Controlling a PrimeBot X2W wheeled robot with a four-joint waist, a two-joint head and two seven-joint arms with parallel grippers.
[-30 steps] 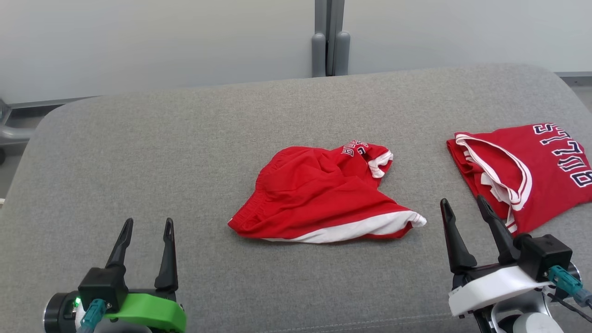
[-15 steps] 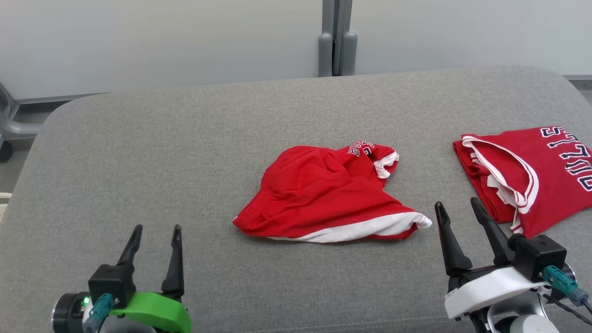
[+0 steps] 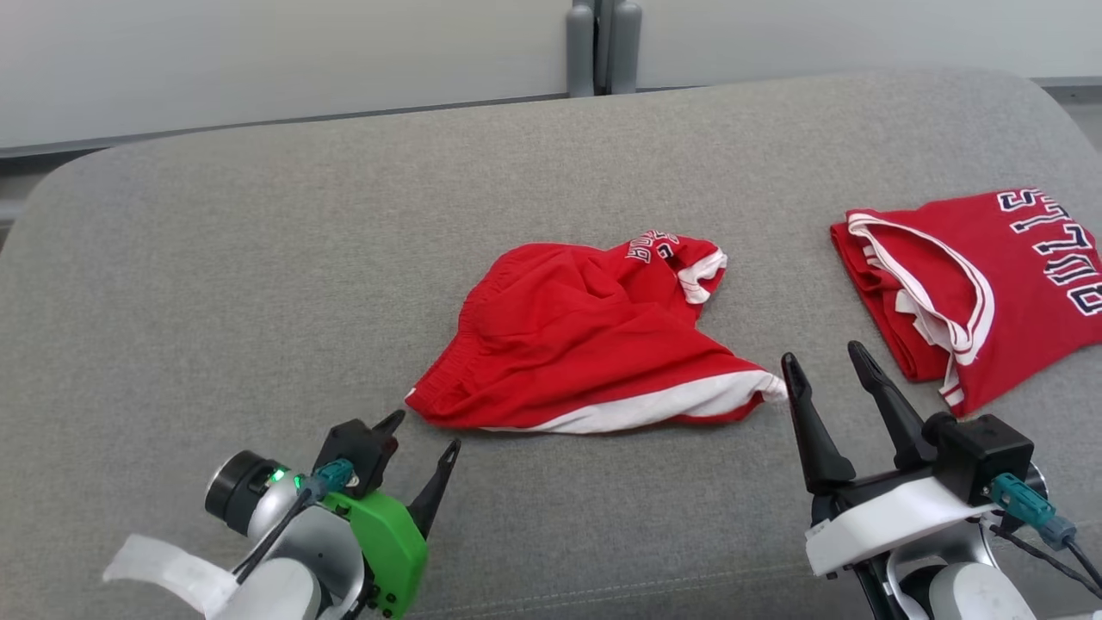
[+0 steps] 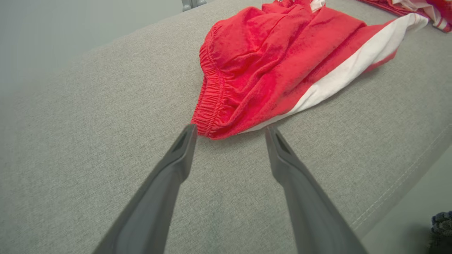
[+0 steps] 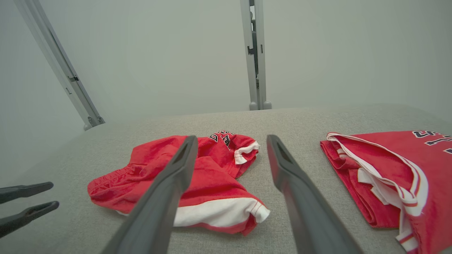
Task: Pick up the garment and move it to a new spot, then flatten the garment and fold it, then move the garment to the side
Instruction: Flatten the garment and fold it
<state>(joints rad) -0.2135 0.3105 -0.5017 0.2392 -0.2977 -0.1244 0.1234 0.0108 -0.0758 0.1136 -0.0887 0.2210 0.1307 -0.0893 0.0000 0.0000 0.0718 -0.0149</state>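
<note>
The garment (image 3: 585, 344), a pair of crumpled red shorts with a white hem band, lies mid-cushion. It also appears in the left wrist view (image 4: 268, 60) and the right wrist view (image 5: 212, 176). My left gripper (image 3: 422, 433) is open and angled toward the near-left waistband corner. Its fingertips stand just short of the elastic edge, as the left wrist view shows (image 4: 230, 129). My right gripper (image 3: 822, 355) is open, its left fingertip close to the white hem's right end, and it holds nothing (image 5: 231, 138).
A folded red jersey (image 3: 990, 275) with dark lettering lies at the right of the grey cushion (image 3: 258, 258); it shows too in the right wrist view (image 5: 388, 165). The cushion's front seam runs along the near edge. A grey post (image 3: 603, 43) stands behind.
My left gripper has swung right and forward, turning toward the shorts' waistband corner. The right gripper has edged slightly closer to the hem. The head camera has tilted; the garments have not moved.
</note>
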